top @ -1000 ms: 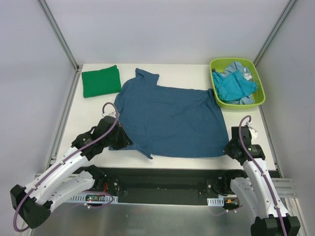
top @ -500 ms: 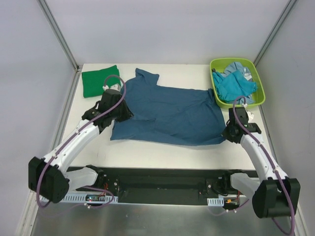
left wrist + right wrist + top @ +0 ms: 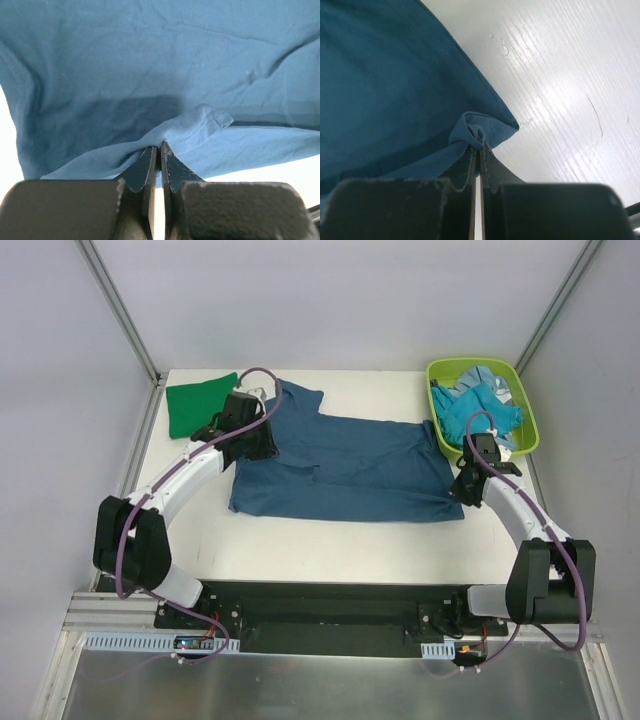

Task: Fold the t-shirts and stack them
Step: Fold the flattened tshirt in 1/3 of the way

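A dark teal-blue t-shirt [image 3: 345, 468] lies across the middle of the white table, its near half folded back over the far half. My left gripper [image 3: 262, 443] is shut on a shoulder of it [image 3: 195, 127] at its left side. My right gripper [image 3: 467, 478] is shut on a hem corner [image 3: 480, 131] at the shirt's right edge. A folded bright green t-shirt [image 3: 202, 403] lies at the back left. Turquoise and pale blue t-shirts [image 3: 478, 410] are heaped in the bin.
A lime-green plastic bin [image 3: 530, 432] stands at the back right, close to my right gripper. Bare white table [image 3: 330, 550] runs along the front edge. Frame posts rise at both back corners.
Both grippers have carried the near side of the dark teal-blue t-shirt away from the front edge toward the back, folding the shirt over itself.
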Tool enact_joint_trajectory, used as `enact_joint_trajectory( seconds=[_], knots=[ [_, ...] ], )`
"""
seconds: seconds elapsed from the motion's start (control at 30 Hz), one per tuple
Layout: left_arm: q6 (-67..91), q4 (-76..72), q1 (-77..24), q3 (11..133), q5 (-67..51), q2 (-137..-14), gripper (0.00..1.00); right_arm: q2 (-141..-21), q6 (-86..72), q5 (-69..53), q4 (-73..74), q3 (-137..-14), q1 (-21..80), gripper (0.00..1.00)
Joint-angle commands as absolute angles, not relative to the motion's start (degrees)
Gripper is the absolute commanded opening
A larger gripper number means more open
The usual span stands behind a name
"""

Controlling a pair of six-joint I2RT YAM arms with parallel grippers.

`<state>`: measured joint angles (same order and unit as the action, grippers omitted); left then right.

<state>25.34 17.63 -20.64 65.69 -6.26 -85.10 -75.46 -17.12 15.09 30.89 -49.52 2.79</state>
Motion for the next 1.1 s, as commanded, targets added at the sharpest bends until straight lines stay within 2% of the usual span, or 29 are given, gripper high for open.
enact_joint_trajectory(
  seconds=[0.0,0.53,0.63,0.67,0.7,0.73,0.77,0.8,0.83,0.9,0.93,1.07],
  knots=[
    [20.7,15.6,-19.5,70.5,-7.6,-88.3,0.0,-77.2,-15.8,15.6,27.6,-52.6,1.7,0.0],
    [12.5,14.8,-16.8,83.4,-12.3,-103.4,0.0,-83.4,-12.4,14.5,19.7,-54.5,0.8,0.02],
    [12.7,15.2,-16.3,84.2,-14.0,-105.3,0.07,-85.2,-12.1,14.7,19.8,-55.7,0.9,0.08],
    [12.7,15.4,-16.0,84.2,-14.1,-105.6,0.12,-85.8,-12.1,15.2,20.3,-56.3,0.8,0.09],
    [13.1,15.6,-15.9,84.3,-13.9,-105.8,0.23,-85.9,-12.3,15.9,20.6,-56.8,0.8,0.13],
    [13.3,15.9,-15.7,84.6,-13.5,-106.1,0.27,-86.0,-12.5,16.3,21.1,-57.2,0.9,0.16],
    [13.4,16.5,-15.6,85.2,-13.2,-106.2,0.34,-86.0,-12.5,16.3,21.3,-57.5,0.9,0.24],
    [13.4,17.3,-15.5,85.9,-13.2,-106.3,0.48,-85.5,-12.4,15.9,21.9,-57.8,0.9,0.37],
    [13.4,17.9,-15.4,86.5,-13.2,-106.2,0.66,-85.0,-12.2,15.6,22.5,-58.1,0.9,0.52],
    [13.7,18.9,-15.3,86.9,-12.8,-104.8,0.91,-83.2,-12.3,15.5,23.9,-58.0,0.9,0.67],
    [14.1,19.2,-15.3,86.5,-12.5,-103.5,0.99,-81.6,-12.5,15.7,24.8,-57.5,0.9,0.72],
    [17.7,19.3,-15.3,80.2,-9.9,-96.1,0.99,-75.3,-13.3,17.5,28.6,-53.9,0.9,0.99]
  ],
)
